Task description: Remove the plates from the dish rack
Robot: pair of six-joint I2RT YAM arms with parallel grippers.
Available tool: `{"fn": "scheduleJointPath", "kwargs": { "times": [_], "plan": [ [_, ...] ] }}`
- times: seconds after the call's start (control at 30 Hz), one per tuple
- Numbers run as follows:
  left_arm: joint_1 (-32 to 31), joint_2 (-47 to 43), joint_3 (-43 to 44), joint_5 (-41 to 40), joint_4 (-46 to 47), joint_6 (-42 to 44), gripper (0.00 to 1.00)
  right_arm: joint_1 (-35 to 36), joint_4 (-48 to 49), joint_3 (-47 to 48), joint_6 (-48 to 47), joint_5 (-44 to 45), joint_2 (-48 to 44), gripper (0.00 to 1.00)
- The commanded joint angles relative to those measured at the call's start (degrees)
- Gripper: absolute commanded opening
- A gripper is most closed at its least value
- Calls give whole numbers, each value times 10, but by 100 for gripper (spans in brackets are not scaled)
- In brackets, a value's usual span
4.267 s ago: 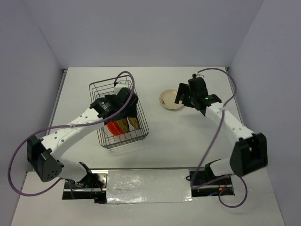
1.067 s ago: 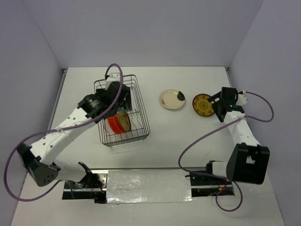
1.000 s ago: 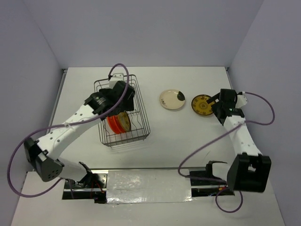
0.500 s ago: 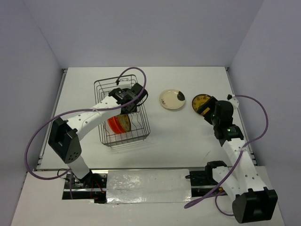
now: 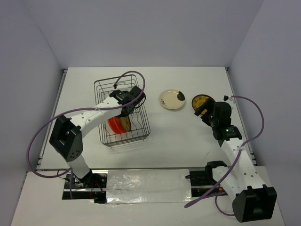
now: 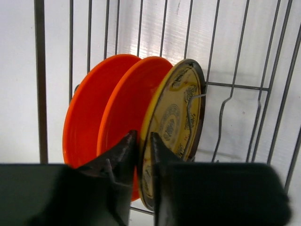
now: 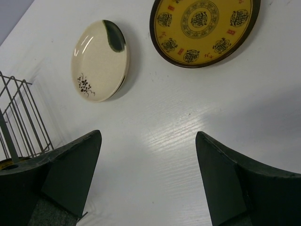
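The dish rack [image 5: 123, 142] holds three upright plates: two orange-red ones [image 6: 89, 117] and a dark brown one with yellow pattern [image 6: 176, 113]. My left gripper [image 6: 144, 141] reaches down into the rack [image 6: 40, 70], shut on the near rim of the patterned plate [image 5: 124, 122], one finger on each face. On the table to the right lie a cream plate with a black patch [image 7: 99, 60] and a second brown-and-yellow plate [image 7: 202, 28]. My right gripper [image 7: 148, 135] hovers open above bare table, nearer than both, holding nothing.
In the top view the cream plate [image 5: 171, 99] and brown plate [image 5: 201, 101] sit right of the rack; my right arm covers part of the brown one. A corner of the rack [image 7: 23, 117] shows at the left of the right wrist view. Walls enclose the table.
My left gripper has shut from wide open onto the patterned plate's rim in the rack. The right arm has drawn back from the brown plate on the table, its gripper staying open.
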Motion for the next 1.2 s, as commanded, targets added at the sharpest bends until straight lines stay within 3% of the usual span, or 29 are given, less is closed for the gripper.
{"fn": "scheduleJointPath", "kwargs": {
  "times": [0.0,0.3,0.4,0.43,0.6,0.67,0.7,0.8,0.9,0.97,1.07,1.13,1.17],
  "plan": [
    [1,-11,3,5,3,-13,27,4,20,0,-6,-4,-13,88],
    [1,-49,77,-14,-63,2,5,5,13,-10,-7,-5,-26,88],
    [2,-59,133,-13,-76,28,2,4,23,-17,-3,-32,-29,90],
    [2,-61,145,-10,-75,58,0,5,26,-17,-3,-53,-30,100],
    [2,-71,224,20,-87,125,0,6,55,-16,6,-147,-42,100],
    [2,-98,230,67,-55,161,0,5,102,-15,14,-206,-46,100],
    [2,-111,224,92,-36,172,0,9,128,-19,20,-292,-45,100],
    [1,-181,158,195,73,204,0,38,248,-24,75,-420,-33,100],
    [3,-246,43,331,208,225,5,94,269,10,85,-419,-5,100],
    [4,-268,12,422,278,220,4,121,267,25,81,-405,16,99],
    [5,-268,-19,493,325,197,2,164,295,41,90,-406,47,97],
    [6,-257,-27,530,345,188,1,194,316,47,91,-406,67,90],
    [6,-252,-28,538,350,186,1,205,321,49,85,-396,76,75]
  ]
}}
